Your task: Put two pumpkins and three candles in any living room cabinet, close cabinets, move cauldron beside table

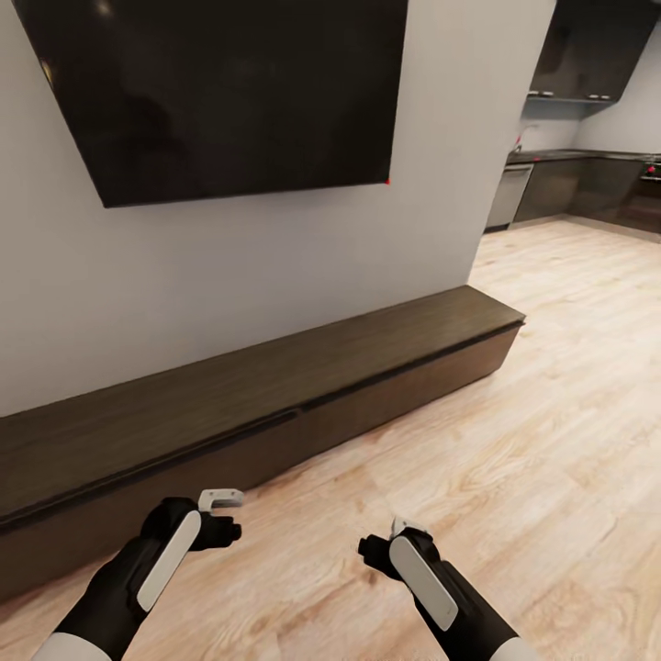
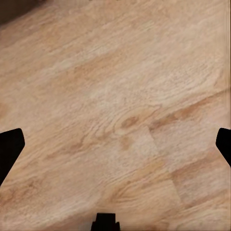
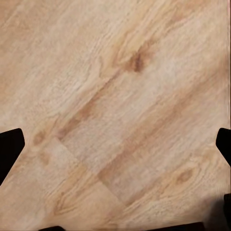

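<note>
Facing the cabinet (image 1: 275,404), which runs diagonally from lower left to mid right of the head frame under the wall TV (image 1: 220,92); all drawer fronts look flush, so closed as far as I can judge. Left gripper (image 1: 220,514) sits lower left, right gripper (image 1: 399,542) lower centre, both hanging over bare wood floor (image 1: 514,441). Both wrist views have dark fingertips at opposite frame edges with nothing between, so jaws spread and empty on both sides. Kitchen units (image 1: 569,184) visible upper right, not the target. Risks: handleless fronts give the fingers little to hook, so a pull could slip off; the left gripper is near the cabinet face, so a base move or swing could clip it.
</note>
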{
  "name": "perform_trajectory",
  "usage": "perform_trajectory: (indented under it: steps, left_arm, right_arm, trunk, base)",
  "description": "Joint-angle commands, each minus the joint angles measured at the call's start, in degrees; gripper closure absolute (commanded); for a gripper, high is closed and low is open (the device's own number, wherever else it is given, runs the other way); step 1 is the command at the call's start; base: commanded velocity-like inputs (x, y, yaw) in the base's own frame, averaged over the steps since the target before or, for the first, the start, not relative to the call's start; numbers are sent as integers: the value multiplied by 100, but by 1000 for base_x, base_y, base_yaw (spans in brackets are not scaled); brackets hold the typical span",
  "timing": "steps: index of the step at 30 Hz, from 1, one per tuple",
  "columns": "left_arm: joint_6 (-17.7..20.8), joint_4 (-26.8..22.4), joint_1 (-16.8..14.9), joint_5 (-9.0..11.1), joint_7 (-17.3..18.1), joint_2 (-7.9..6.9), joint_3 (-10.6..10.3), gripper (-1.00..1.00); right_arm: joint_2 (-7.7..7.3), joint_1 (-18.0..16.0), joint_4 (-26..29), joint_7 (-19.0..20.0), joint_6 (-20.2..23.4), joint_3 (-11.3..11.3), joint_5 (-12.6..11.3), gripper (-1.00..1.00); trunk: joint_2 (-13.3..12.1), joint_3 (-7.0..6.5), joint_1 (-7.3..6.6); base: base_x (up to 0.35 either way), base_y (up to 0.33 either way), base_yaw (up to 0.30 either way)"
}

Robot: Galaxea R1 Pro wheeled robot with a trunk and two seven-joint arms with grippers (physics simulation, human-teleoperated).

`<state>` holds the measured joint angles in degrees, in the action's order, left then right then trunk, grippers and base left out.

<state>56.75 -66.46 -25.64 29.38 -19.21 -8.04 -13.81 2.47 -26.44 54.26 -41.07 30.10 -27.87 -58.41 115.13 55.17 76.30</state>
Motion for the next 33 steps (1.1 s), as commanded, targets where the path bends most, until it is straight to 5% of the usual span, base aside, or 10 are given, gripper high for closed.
perform_trajectory:
  steps: [1, 20, 33]
  left_arm:
    - [11, -7, -3, 60, -62, -3, -20, -100]
    - [11, -36, 1, 59, -57, -12, -217, -100]
    - [11, -34, 0, 56, -65, 12, -295, -100]
  right_arm:
    - [-1, -6, -14, -43, 8, -10, -37, -100]
    - [-2, -8, -202, -49, -280, -8, -57, -100]
    - [-1, -9, -413, -42, -544, -8, -197, -100]
  trunk:
    - [-39, -6, -23]
    - [-801, -232, -441]
    - [-801, -201, -441]
  base:
    - [0, 0, -207]
    - [0, 0, -219]
    - [0, 0, -267]
